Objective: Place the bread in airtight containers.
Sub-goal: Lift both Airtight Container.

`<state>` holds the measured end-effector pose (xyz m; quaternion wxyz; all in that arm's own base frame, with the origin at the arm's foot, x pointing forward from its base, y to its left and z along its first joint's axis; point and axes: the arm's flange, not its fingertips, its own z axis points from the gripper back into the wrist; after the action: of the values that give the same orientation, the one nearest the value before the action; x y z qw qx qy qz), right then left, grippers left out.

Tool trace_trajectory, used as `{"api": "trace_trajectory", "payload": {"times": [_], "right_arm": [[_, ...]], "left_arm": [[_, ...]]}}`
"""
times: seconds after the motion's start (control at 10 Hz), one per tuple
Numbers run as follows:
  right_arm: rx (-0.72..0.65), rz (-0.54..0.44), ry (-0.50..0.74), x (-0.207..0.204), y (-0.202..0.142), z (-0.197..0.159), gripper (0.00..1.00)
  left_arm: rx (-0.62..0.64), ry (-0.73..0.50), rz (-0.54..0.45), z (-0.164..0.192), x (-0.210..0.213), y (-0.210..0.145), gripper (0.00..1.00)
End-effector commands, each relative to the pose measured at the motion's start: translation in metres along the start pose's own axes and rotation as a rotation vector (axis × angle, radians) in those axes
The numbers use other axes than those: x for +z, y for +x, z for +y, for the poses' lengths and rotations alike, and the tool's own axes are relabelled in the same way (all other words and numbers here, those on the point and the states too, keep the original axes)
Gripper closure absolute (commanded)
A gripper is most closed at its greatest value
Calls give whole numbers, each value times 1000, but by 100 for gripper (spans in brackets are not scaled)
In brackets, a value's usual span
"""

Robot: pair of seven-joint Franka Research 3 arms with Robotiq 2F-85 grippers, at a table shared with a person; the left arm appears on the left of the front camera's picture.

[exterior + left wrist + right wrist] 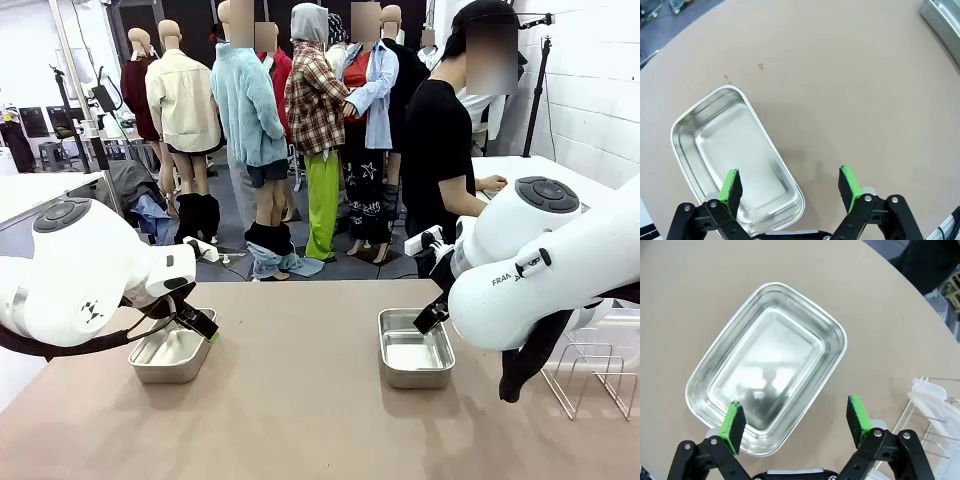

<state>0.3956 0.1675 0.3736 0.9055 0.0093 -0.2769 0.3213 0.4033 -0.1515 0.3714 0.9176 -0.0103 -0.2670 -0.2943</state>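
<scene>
Left gripper [200,325]: jaws wide apart, nothing between them. It hangs low over the inner edge of the left pan [172,355], the steel container on the robot's left side of the table [300,420].

In the left wrist view the left gripper [790,186] straddles one long rim of the left pan [735,150]: one green pad [731,186] is over the pan's interior, the other [850,184] over bare tabletop just beside it. Can't tell if either pad touches the rim. The pan's interior shows bare steel. A corner of another steel pan sits at the top right edge, well apart.

Right gripper [432,318]: also spread wide, holding nothing. It sits at the outer side of the right pan [415,350], the container right of centre.

In the right wrist view the right gripper [796,422] is over the near end of the right pan [770,365]: one pad [733,422] is over the pan's near rim, the other [858,415] over the table beside it. The inside is bare steel again, with reflections only.

The pans are well apart from each other. Both are upright and uncovered.

A wire rack [590,375] stands at the robot's right edge of the table, near the right pan; in the right wrist view a translucent plastic piece [927,390] rests on it, too unclear to identify.

A person [440,150] stands at the far right, side-on, with a hand on a neighbouring white table.
</scene>
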Motion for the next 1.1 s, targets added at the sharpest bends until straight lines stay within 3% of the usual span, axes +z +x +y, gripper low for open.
{"api": "trace_trajectory", "payload": {"times": [0.0, 1.0], "right_arm": [[0, 0, 0, 0, 0, 0, 0], [1, 0, 0, 0, 0, 0, 0]], "left_arm": [[0, 0, 0, 0, 0, 0, 0], [-2, -1, 0, -1, 0, 0, 0]]}}
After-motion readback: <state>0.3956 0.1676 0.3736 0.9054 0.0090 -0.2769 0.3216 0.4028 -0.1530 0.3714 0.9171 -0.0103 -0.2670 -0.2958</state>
